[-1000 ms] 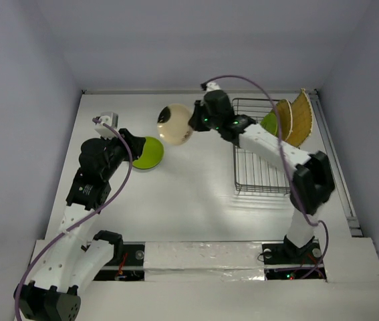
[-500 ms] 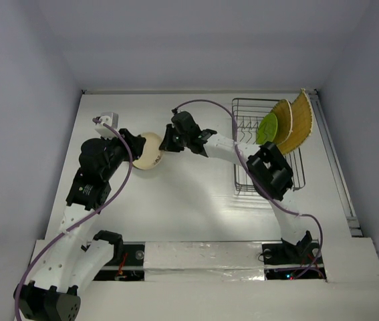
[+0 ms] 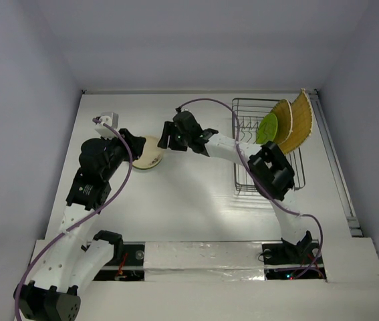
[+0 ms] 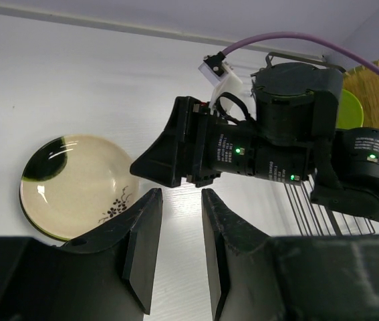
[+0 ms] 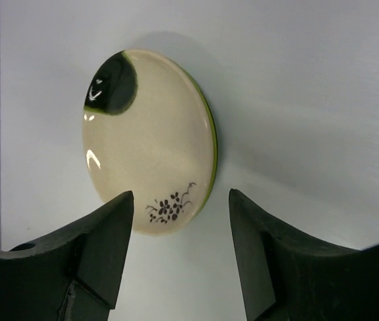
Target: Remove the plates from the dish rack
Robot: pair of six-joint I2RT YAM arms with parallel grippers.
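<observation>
Right wrist: right gripper [image 5: 179, 197] jaws wide apart, empty. The cream plate [image 5: 149, 140], carried 1 s ago, now lies centre-left atop green plate [image 5: 213, 150], so it's unloaded. Left gripper [image 4: 181, 200] slightly parted, idle. Dish rack [image 3: 269, 177], upper right, holds three more plates [image 3: 288, 120].

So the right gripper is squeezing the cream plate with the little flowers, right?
Not quite. The right gripper isn't squeezing the cream plate. Its fingers are spread wide open, and the plate lies flat past them with nothing pinching it. The right wrist view shows this best. You're right that it's the cream plate with the little flowers.
</observation>
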